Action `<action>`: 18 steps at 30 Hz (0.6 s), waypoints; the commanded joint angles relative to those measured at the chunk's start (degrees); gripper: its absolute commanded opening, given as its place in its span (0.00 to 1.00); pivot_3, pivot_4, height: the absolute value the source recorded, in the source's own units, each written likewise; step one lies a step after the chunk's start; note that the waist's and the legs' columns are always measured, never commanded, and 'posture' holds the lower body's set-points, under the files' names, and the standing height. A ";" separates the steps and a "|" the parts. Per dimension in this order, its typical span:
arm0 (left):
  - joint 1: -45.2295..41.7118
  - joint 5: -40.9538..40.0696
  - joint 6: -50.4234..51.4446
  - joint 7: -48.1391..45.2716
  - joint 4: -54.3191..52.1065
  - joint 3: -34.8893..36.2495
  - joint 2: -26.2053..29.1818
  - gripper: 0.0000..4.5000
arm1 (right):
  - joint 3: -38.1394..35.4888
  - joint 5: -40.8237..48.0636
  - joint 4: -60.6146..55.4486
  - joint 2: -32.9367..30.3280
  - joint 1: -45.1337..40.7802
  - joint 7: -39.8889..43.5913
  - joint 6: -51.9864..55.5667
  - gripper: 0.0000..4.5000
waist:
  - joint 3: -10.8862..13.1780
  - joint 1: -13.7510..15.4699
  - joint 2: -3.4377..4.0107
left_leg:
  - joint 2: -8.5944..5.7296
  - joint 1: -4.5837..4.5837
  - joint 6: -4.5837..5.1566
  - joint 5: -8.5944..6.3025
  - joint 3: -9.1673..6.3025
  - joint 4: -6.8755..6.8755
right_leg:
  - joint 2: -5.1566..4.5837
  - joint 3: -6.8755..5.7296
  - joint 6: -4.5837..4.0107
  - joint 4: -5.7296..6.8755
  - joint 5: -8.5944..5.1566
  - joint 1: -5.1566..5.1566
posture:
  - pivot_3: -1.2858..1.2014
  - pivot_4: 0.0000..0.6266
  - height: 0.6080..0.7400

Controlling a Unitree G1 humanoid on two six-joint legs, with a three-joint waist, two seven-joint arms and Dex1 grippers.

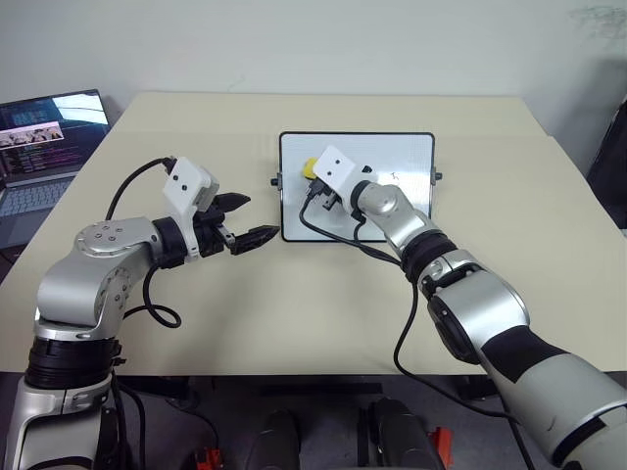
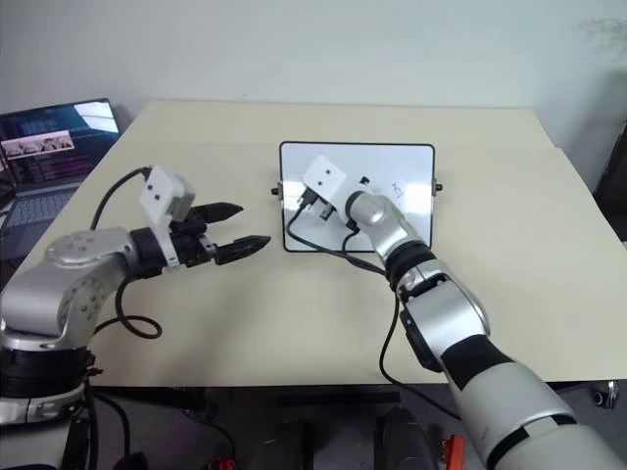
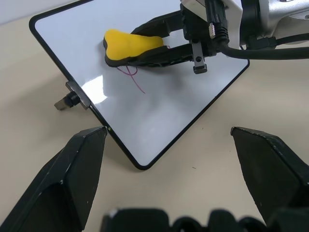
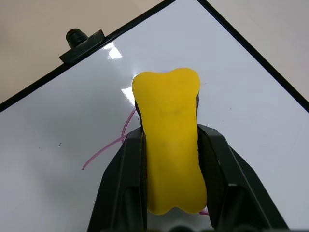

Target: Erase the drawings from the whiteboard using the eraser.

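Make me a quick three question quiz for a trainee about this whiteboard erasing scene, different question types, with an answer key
1. True or false: the right gripper is shut on the eraser.
2. Multiple choice: where is the left gripper? A) pressed on the whiteboard; B) open, off the board's left edge, over the table; C) holding the laptop.
3. Fill in: a thin red mark shows on the board right beside the ____.

Key: 1 true. 2 B. 3 eraser.
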 commanded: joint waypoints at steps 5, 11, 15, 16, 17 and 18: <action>-1.61 0.14 -1.35 -0.44 -0.16 0.52 0.31 1.00 | 5.02 -2.43 -0.26 -0.23 5.32 13.48 2.77 0.24 | -0.03 -0.47 -0.03 | 0.01 0.06 0.00 0.00 0.01 -0.01 | 0.01 0.02 0.04 0.05 -0.03 0.02 | 0.52 0.24 1.00; -2.03 0.53 -1.59 -0.50 0.27 0.08 0.45 1.00 | 3.77 -0.77 -1.47 -1.05 5.41 12.70 4.21 0.24 | -0.04 -0.46 -0.05 | 0.01 0.27 0.06 0.06 0.02 0.06 | 0.03 0.04 0.16 0.40 -0.15 0.08 | 0.52 0.24 1.00; -2.47 0.57 -1.75 -0.57 0.59 -0.24 0.33 1.00 | 1.80 0.11 -1.25 -2.26 2.80 6.96 4.45 0.24 | -0.03 -0.19 -0.04 | 0.00 0.27 0.15 0.16 -0.01 0.06 | 0.04 0.03 0.11 0.43 -0.11 0.08 | 0.52 0.24 1.00; -2.58 0.61 -1.85 -0.63 0.75 -0.32 0.32 1.00 | 1.24 0.37 -1.11 -2.65 1.97 5.05 4.54 0.24 | -0.03 -0.12 -0.04 | 0.00 0.27 0.16 0.18 -0.01 0.06 | 0.04 0.04 0.10 0.44 -0.11 0.08 | 0.52 0.24 1.00; -2.67 0.64 -1.95 -0.68 0.91 -0.39 0.31 1.00 | 0.76 0.56 -0.97 -2.92 1.25 3.40 4.45 0.24 | -0.03 -0.06 -0.04 | 0.00 0.26 0.14 0.21 -0.01 0.07 | 0.04 0.03 0.09 0.46 -0.10 0.07 | 0.52 0.24 1.00; -2.76 0.66 -2.04 -0.72 1.05 -0.46 0.30 1.00 | 0.23 0.74 -0.79 -3.08 0.59 2.01 4.45 0.24 | -0.02 0.03 -0.04 | 0.00 0.25 0.08 0.25 -0.02 0.07 | 0.04 0.03 0.07 0.47 -0.10 0.06 | 0.52 0.24 1.00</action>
